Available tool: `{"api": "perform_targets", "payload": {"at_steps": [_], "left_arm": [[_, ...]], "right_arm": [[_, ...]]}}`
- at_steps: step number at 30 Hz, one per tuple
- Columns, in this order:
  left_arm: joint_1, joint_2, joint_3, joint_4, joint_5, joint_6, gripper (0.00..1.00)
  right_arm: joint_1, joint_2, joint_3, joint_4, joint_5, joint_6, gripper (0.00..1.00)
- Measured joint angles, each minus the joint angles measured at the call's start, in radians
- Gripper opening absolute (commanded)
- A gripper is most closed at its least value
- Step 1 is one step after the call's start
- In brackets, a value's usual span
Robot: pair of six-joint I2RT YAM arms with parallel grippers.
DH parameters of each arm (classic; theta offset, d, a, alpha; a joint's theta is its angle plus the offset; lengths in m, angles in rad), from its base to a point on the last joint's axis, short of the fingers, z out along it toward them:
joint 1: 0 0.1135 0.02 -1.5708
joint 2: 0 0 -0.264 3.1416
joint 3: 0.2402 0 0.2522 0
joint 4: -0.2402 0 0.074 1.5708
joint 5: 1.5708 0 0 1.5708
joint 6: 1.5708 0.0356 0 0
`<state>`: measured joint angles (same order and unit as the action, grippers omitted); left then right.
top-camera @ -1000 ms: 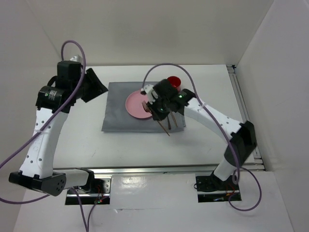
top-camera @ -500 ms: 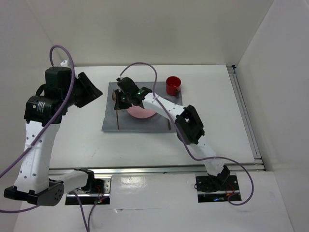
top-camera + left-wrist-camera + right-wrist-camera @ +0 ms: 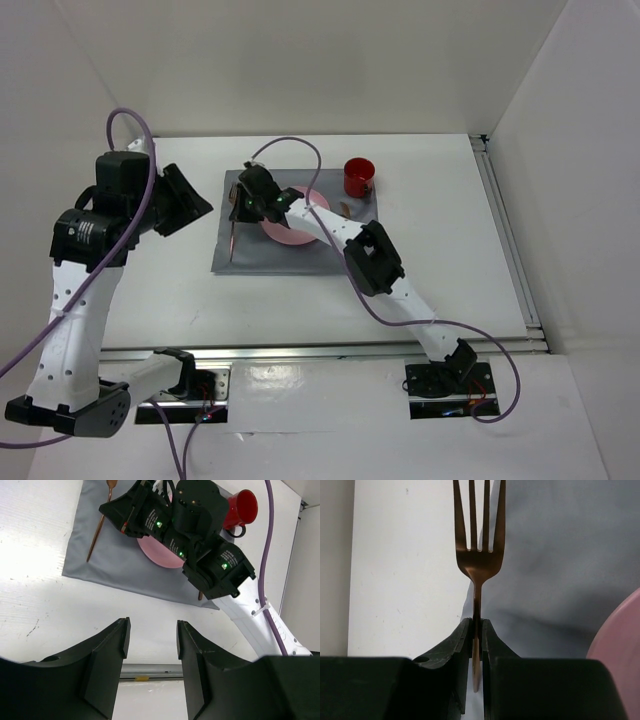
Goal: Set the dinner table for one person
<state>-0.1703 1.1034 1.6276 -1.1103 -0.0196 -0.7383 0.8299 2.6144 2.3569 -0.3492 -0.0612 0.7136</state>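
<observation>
Though unclear from above, right gripper point(image 3: 476, 630) pinches the fork point(image 3: 477, 565) close-up — left gripper point(image 3: 150, 635) gapes.

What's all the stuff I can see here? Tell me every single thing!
table: one, white, under everything
cloth: one, grey, middle of the table
plate: one, pink, on the cloth
cup: one, red, at the cloth's far right corner
fork: one, copper, held over the cloth's left edge
left gripper: one, black, open, above the table's left side
right gripper: one, black, shut on the fork's handle
</observation>
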Motion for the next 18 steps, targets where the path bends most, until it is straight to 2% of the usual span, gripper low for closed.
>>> {"api": "perform_targets", "payload": {"at_steps": [4,5,9,11,12,14,18], "left_arm": [[0.000,-0.004,-0.016,-0.006,0.000,0.001,0.58],[0.000,-0.004,-0.019,-0.006,0.000,0.002,0.58],[0.000,-0.004,-0.029,-0.007,0.000,0.002,0.58],[0.000,-0.004,-0.031,-0.007,0.000,0.002,0.58],[0.000,-0.003,-0.031,-0.007,0.000,0.002,0.58],[0.000,-0.002,-0.031,-0.007,0.000,0.002,0.58],[0.000,0.000,-0.031,-0.007,0.000,0.002,0.58]], "right_arm": [[-0.018,0.030,0.045,0.003,-0.003,0.001,0.00],[-0.023,0.035,0.053,0.002,-0.002,0.001,0.03],[-0.045,0.044,0.058,0.005,-0.002,0.002,0.30],[-0.050,0.045,0.058,0.006,0.003,-0.008,0.40],[-0.053,0.045,0.058,0.008,0.005,-0.019,0.49],[-0.058,0.045,0.058,0.013,0.011,-0.027,0.59],[-0.058,0.045,0.058,0.032,0.020,-0.048,0.62]]}}
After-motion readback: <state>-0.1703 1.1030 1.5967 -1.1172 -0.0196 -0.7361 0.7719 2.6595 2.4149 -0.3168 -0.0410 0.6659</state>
